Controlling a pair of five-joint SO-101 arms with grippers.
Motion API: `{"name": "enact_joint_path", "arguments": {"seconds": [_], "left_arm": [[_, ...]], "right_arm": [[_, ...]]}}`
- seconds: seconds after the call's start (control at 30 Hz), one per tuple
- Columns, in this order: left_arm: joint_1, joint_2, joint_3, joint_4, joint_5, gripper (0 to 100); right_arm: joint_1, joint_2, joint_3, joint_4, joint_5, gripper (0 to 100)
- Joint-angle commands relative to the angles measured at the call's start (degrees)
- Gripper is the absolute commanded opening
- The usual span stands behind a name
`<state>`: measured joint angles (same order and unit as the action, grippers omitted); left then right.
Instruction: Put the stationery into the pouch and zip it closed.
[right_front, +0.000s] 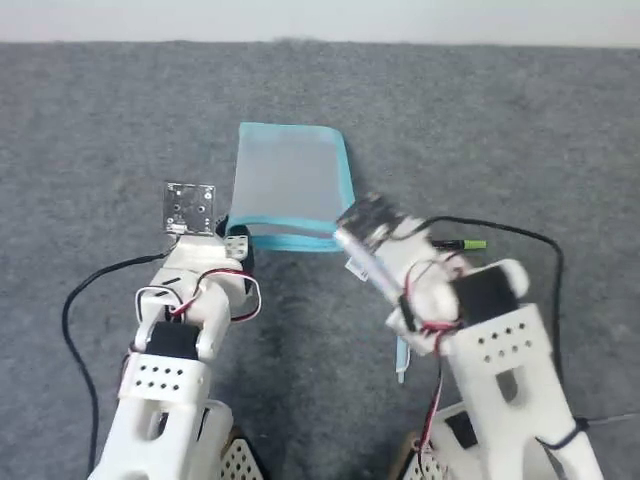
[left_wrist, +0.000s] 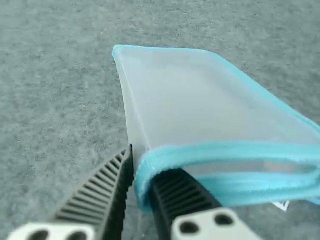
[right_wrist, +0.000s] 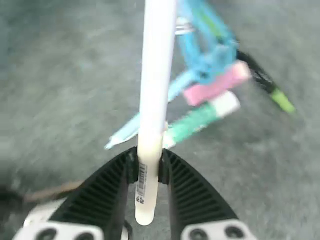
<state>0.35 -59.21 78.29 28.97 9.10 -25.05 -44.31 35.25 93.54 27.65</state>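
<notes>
The pouch is translucent with a teal rim and rests with its far end in the middle of the table, its mouth held up off the mat and open toward the arms. My left gripper is shut on the rim at the pouch's near left corner, one finger inside the mouth. My right gripper hovers by the near right corner, shut on a white pen. On the mat below it lie a pink eraser, a green and white pen, a light blue pen and a green-tipped black pen.
A grey mat covers the table up to a pale wall at the back. Black cables loop beside both arms. A blue looped item lies among the stationery under the right arm.
</notes>
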Motion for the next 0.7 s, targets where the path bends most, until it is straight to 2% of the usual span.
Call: {"name": "enact_joint_path", "arguments": {"seconds": [0.0,0.27,0.5,0.67], "left_arm": [[0.7,0.3,-1.3,-2.2,0.9,1],[0.9,0.3,-1.3,-2.2,0.9,1],[1.0,0.3,-1.3,-2.2,-0.4,1],[5.3,0.2,-0.4,-2.1,-1.6,1]], "right_arm": [[-5.1,-2.1,-0.9,1.5,1.8,0.6],[-6.0,10.9,-8.5,0.2,-0.5,0.6],[-5.8,31.8,-30.0,2.7,-10.4,0.6],[-5.8,48.4,-47.8,8.9,-14.0,0.6]]}}
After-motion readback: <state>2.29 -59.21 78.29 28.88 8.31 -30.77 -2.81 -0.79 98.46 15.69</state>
